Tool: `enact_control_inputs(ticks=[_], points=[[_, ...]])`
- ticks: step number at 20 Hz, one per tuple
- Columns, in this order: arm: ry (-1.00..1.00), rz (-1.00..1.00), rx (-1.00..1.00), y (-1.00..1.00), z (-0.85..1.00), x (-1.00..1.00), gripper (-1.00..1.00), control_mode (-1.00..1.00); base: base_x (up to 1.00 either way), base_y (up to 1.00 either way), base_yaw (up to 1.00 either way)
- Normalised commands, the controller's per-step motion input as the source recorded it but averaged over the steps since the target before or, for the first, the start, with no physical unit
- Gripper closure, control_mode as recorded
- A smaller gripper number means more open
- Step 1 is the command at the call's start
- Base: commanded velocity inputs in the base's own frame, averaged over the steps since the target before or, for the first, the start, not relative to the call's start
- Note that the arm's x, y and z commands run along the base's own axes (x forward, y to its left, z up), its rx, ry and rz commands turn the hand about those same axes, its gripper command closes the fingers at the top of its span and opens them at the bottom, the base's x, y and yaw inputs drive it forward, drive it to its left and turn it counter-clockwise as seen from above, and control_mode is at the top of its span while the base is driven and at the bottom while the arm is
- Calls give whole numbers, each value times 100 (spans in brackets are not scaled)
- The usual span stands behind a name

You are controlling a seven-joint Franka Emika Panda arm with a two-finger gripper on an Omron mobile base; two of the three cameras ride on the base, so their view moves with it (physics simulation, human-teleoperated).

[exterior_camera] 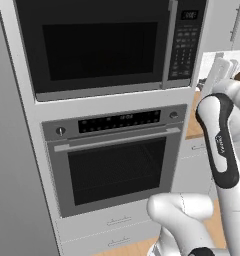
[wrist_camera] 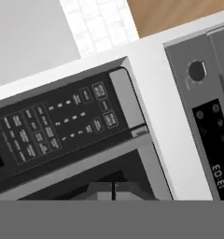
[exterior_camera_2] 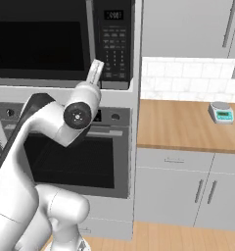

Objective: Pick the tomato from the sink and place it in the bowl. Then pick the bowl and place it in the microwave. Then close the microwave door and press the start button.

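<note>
We have our gripper up at the microwave, jaws pressed together and holding nothing. The fingertips sit at the near edge of the hand view, and just beyond them runs the steel strip of the closed microwave door. Farther on lies the button panel, its long axis running down the microwave's right side. To our eye, the start button is what's left, ahead of the tips.

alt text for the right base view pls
The white robot arm's claw reaches up toward the black button panel of the built-in black and steel microwave, door shut, above a steel wall oven; a small scale sits on the wooden counter.
</note>
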Motion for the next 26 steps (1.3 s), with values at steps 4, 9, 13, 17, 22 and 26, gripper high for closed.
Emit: enact_control_inputs(ticks=[4, 9, 13, 17, 22, 26], points=[[-11, 4, 4, 2, 0, 45, 100, -100, 0, 0, 0], [0, 0, 0, 2, 0, 40, 100, -100, 0, 0, 0], [1, 0, 0, 0, 0, 50, 100, -100, 0, 0, 0], [0, 0, 0, 0, -4, 48, 100, -100, 0, 0, 0], [0, 0, 0, 0, -11, 49, 100, -100, 0, 0, 0], [0, 0, 0, 0, -9, 29, 100, -100, 0, 0, 0]])
